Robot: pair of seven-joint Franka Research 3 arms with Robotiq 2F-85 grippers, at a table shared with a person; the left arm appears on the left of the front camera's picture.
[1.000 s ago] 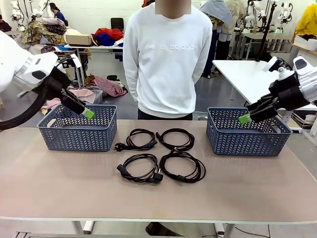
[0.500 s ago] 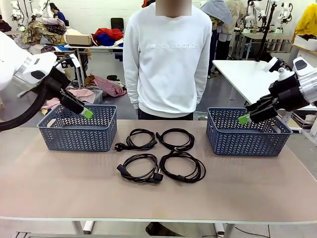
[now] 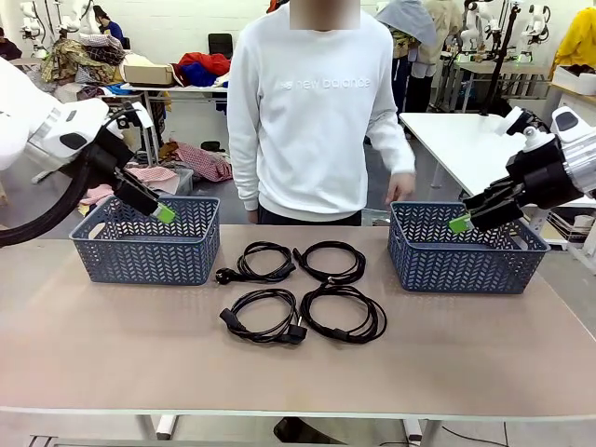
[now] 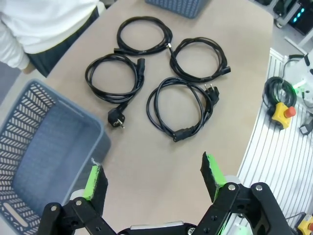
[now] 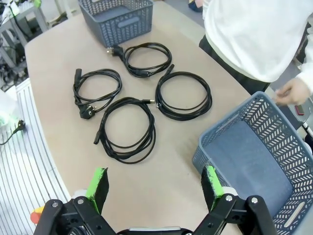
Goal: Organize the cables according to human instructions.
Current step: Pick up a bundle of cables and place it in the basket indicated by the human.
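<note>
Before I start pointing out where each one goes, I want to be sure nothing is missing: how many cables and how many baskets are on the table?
Black cables: 4
Blue baskets: 2
Total: 6

Front level; wrists overhead; cables (image 3: 296, 332) shared
</note>
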